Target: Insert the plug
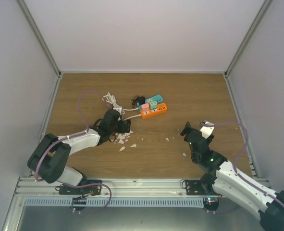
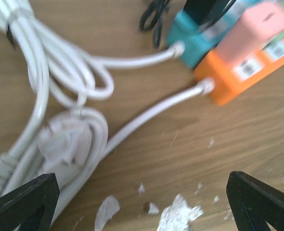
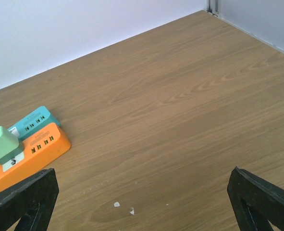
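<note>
1. Left wrist view: the left claw is spread wide with nothing between its fingers. The plug, white, lies loose on its coiled cord, just ahead of the left-hand finger and untouched.
2. Up and to the right, the orange strip and teal strip lie side by side, with a pink adapter on top.
3. The right claw hangs spread and empty over bare wood, well apart from the strips.
4. To my eye the step in hand is the retreat: both claws are empty, and plugs already sit in the strips.
5. Next, the left claw moves back empty, picking nothing up. It leaves the strips as they are.
</note>
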### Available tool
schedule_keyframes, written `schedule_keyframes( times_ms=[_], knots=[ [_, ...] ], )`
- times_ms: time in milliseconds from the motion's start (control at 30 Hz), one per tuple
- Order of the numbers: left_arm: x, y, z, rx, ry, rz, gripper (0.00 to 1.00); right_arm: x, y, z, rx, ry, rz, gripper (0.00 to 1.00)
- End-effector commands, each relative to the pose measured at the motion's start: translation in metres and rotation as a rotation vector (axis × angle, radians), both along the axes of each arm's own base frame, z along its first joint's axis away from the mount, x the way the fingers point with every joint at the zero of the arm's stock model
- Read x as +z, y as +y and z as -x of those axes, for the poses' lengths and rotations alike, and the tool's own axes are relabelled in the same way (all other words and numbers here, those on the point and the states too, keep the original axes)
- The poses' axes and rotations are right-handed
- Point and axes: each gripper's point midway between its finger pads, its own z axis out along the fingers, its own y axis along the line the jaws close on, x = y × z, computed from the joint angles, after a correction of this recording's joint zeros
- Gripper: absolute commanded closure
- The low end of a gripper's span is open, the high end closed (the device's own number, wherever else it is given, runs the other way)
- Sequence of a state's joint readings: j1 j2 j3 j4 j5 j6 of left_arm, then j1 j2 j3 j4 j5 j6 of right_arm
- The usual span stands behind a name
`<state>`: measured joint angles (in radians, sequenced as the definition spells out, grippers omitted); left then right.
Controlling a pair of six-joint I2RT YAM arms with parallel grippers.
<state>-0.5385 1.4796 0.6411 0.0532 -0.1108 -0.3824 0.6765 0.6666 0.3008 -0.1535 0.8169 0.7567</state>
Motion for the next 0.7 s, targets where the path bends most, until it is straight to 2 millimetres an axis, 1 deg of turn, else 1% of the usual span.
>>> schedule_keyframes(
  times_ms=[0,67,100,167,233,333,367,400,433,500,667],
  knots=[
    [0.075,-0.015,-0.027,-0.065,-0.254,0.067,0.01,0.020,0.009,-0.007,0.037,-0.056,-0.023,0.00],
    [0.093,-0.020,-0.028,-0.104,-0.319,0.078,0.01,0.022,0.019,-0.011,0.090,-0.061,-0.016,0.00],
    [0.102,-0.023,-0.028,-0.132,-0.354,0.075,0.01,0.022,0.027,-0.013,0.141,-0.058,-0.006,0.00],
    [0.116,-0.031,-0.027,-0.199,-0.412,0.081,0.01,0.025,0.053,-0.018,0.278,-0.072,0.005,0.00],
    [0.130,-0.036,-0.026,-0.256,-0.474,0.095,0.01,0.024,0.074,-0.024,0.376,-0.054,0.020,0.00],
    [0.144,-0.031,-0.029,-0.307,-0.522,0.146,0.01,0.016,0.090,-0.034,0.410,0.017,0.042,0.00],
    [0.150,-0.028,-0.028,-0.328,-0.541,0.179,0.01,0.014,0.095,-0.038,0.418,0.038,0.051,0.00],
    [0.150,-0.025,-0.022,-0.350,-0.551,0.210,0.01,0.016,0.100,-0.041,0.425,0.047,0.058,0.00],
    [0.156,-0.023,-0.018,-0.371,-0.580,0.244,0.01,0.017,0.105,-0.044,0.431,0.056,0.066,0.00],
    [0.162,-0.018,-0.011,-0.404,-0.612,0.289,0.01,0.023,0.107,-0.047,0.417,0.051,0.083,0.00],
    [0.163,-0.011,-0.008,-0.397,-0.624,0.301,0.01,0.047,0.103,-0.054,0.372,-0.008,0.100,0.01]
  ],
)
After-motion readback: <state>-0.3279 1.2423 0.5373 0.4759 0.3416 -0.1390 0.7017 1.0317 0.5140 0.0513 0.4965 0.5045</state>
